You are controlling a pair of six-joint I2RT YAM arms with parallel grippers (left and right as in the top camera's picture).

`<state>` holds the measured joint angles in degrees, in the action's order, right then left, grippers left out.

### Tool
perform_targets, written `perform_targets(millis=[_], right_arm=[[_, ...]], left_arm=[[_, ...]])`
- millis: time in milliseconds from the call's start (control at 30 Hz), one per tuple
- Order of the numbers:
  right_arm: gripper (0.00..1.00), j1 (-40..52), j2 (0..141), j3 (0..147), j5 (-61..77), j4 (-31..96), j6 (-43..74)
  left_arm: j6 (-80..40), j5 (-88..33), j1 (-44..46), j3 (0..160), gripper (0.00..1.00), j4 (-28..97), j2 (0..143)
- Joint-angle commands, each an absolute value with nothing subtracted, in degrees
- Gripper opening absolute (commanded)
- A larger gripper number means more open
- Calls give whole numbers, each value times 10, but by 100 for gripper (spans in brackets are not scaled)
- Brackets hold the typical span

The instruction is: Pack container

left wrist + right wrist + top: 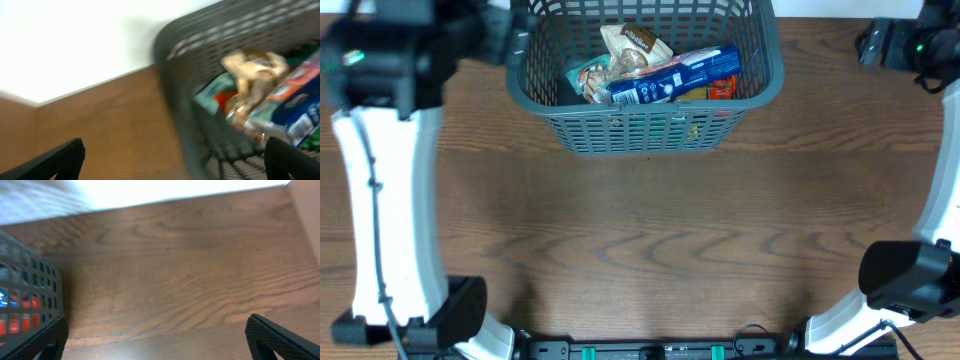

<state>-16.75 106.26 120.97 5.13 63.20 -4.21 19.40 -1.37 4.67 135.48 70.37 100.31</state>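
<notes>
Large dark grey rect. plastic lattice basket (645, 135) is sitting at far-centre of brown wooden table (640, 250). It is holding several snack packets, incl. 1 long blue-white packet (675, 80) lying on top. L gripper (175, 159) is hovering by basket's corner, jaws released wide, grasping nothing. R gripper (157, 330) is hanging over bare table beside basket, jaws spread, empty.
</notes>
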Motion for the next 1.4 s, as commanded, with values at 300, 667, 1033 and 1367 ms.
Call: perform_targets(millis=[300,667,1033,1367], right_arm=[[99,-135,889,1229,33,719,-48],[99,-75,736,1048,27,773,-30],[99,-22,424,602,0,557,14],[99,-22,352,517,-6,538,0]], left_arm=[[140,-6,10,1284,99,776,822],[134,-6,10,880,99,631,547],[149,-10,11,550,99,457,381],[121,-10,11,481,98,424,371]])
